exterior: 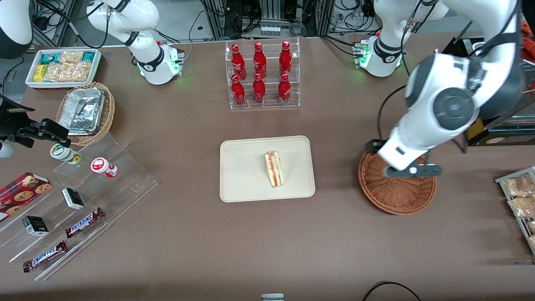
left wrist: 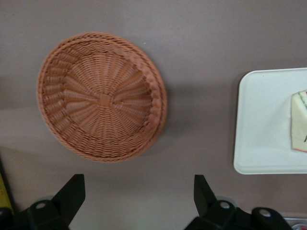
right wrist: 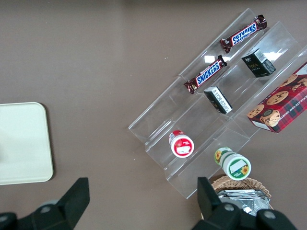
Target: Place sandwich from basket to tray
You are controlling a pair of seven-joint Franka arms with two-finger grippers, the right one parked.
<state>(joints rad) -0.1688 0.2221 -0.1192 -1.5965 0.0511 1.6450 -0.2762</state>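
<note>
So the claw [left wrist: 139,194] is hanging above the basket [exterior: 397,192], fingers [left wrist: 71,194] spread wide with nothing between them. In the wrist view both dark fingertips sit apart over bare tabletop [exterior: 267,242] just beside the basket's rim, and the woven bowl [left wrist: 101,96] has nothing in it, you can see right down to the little square knot in the middle of the weave.

The sandwich [exterior: 273,169] is already on the tray [exterior: 242,184], lying roughly in the middle of it, cut edge up so the red and green filling stripes show. The wrist camera only catches one corner of it [left wrist: 300,122] at the edge of that view, sitting on the cream tray [left wrist: 261,124]. Tray and basket are apart from each other, with a strip of brown tabletop between them; the basket is toward the working arm's end.

Farther from the front camera than the tray there's a clear acrylic rack [exterior: 264,75] with six red bottles in two rows. Toward the parked arm's end: a lighter wicker basket with foil containers [exterior: 85,110], a white bin of snack packets [exterior: 62,67], and clear stepped shelves [exterior: 83,209] with two Snickers bars [exterior: 83,221], small dark boxes, a cookie box [exterior: 21,194] and two little round tubs. A tray of snack bags [exterior: 520,196] pokes in at the working arm's end.
</note>
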